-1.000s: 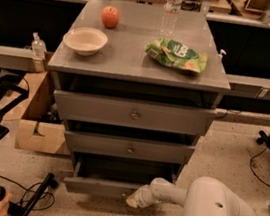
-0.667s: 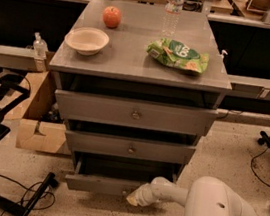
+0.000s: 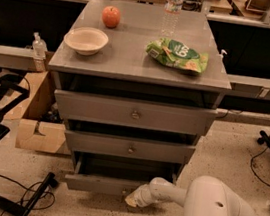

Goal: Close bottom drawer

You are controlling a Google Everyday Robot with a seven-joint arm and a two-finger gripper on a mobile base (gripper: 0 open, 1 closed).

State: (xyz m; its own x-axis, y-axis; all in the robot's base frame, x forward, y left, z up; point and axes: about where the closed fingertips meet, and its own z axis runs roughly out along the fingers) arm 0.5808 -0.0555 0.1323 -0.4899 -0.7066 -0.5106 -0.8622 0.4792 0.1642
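little differs from a second ago. the bottom drawer (image 3: pixel 94 183) is as far out of the foot of the bench (image 3: pixel 131 64) as it was, its grey front standing forward of the two drawer fronts above it. the gripper (image 3: pixel 133 199) remains at the right part of that front, touching it, with the pale arm (image 3: pixel 210 215) reaching in from the bench's lower right. whether the gripper is spread or closed up does not show. a dark rounded shape that was held in a person's hand off the bench's lower left corner has gone from view. the things on the bench top have not moved.

the bottom drawer's box is a dark hollow behind its front; what it holds, if anything, cannot be made out. the middle drawer (image 3: pixel 129 147) and the top drawer (image 3: pixel 134 112) each sit a little out from the bench frame, with dark gaps over them and nothing visible inside. on the bench top a pale bowl (image 3: pixel 86 40) rests near the left edge, and its inside looks bare. an apple (image 3: pixel 111 16) is behind it, a water bottle (image 3: pixel 173 4) stands at the back, and a green bag (image 3: pixel 178 55) lies on the right half. a cardboard box (image 3: pixel 42 119) sits on the floor against the bench's left side, its contents hidden.
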